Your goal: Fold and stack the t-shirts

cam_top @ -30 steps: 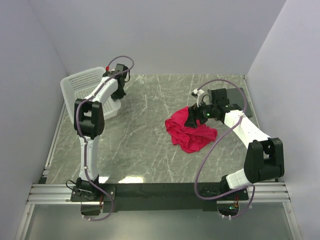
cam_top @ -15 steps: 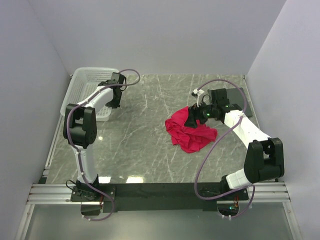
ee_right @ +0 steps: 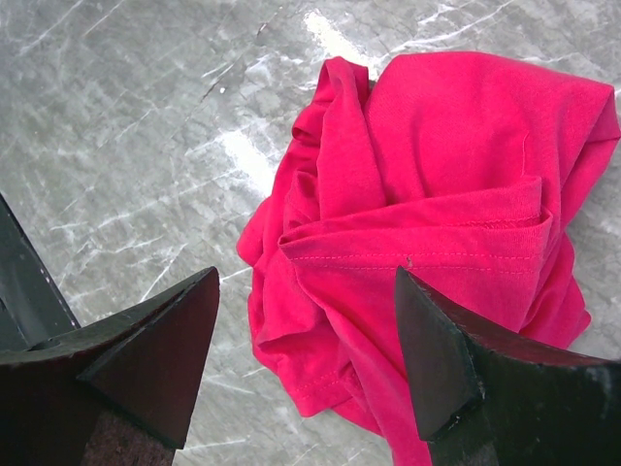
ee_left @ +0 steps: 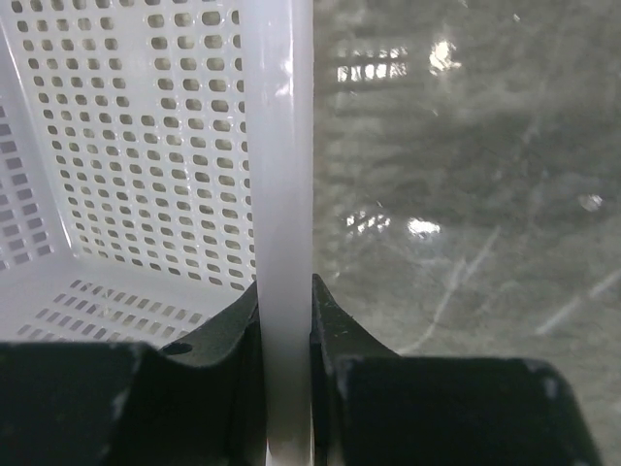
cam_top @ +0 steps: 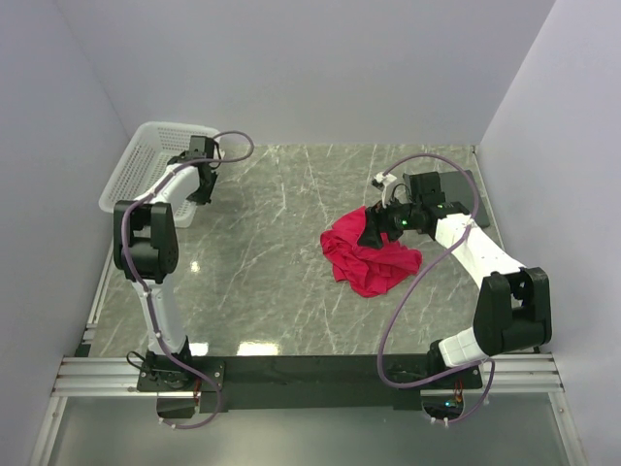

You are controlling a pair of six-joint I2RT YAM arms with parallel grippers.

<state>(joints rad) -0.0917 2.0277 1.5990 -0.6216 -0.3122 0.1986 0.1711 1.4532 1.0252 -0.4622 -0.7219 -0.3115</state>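
Observation:
A crumpled crimson t-shirt [cam_top: 369, 260] lies in a heap right of the table's centre. My right gripper [cam_top: 373, 231] hovers over its far edge. In the right wrist view that gripper [ee_right: 307, 272] stands open, its fingers spread on either side of the t-shirt [ee_right: 437, 194] without touching it. A white mesh basket [cam_top: 141, 165] sits at the far left corner. My left gripper [cam_top: 199, 192] is at its right side. In the left wrist view this gripper [ee_left: 284, 291] is shut on the basket's smooth white rim [ee_left: 281, 146]. Nothing shows inside the basket.
Grey walls close in the marble table on the left, back and right. A dark flat plate [cam_top: 458, 183] lies at the far right behind the right arm. A metal rail [cam_top: 310, 371] with both arm bases runs along the near edge.
The left arm has swung left, carrying the basket by its rim toward the far left corner; the basket went from tilted to level. The right arm and shirt have not moved.

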